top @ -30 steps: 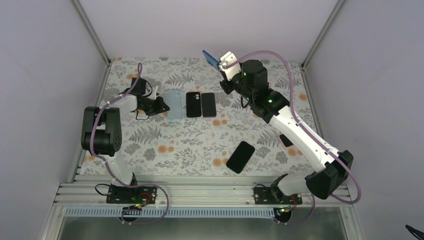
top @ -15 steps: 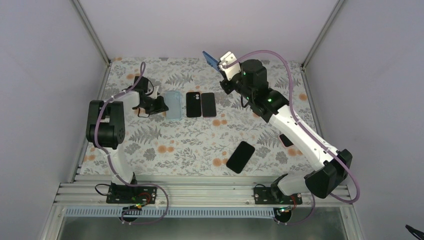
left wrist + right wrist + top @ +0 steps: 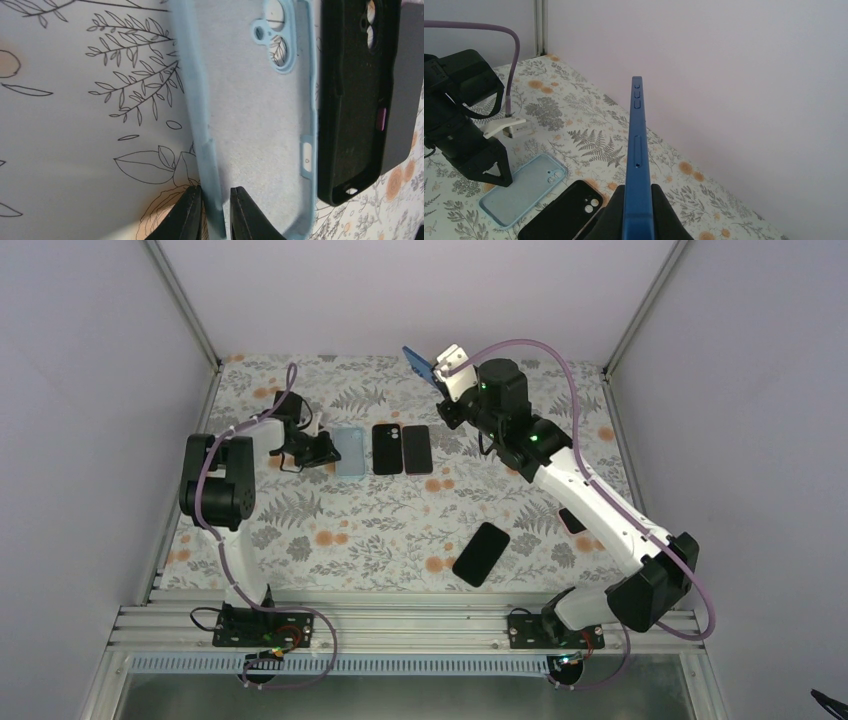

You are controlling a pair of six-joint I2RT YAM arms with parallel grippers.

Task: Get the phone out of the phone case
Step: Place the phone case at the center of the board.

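No text, label, brand, number or sign can be read in any of the views.
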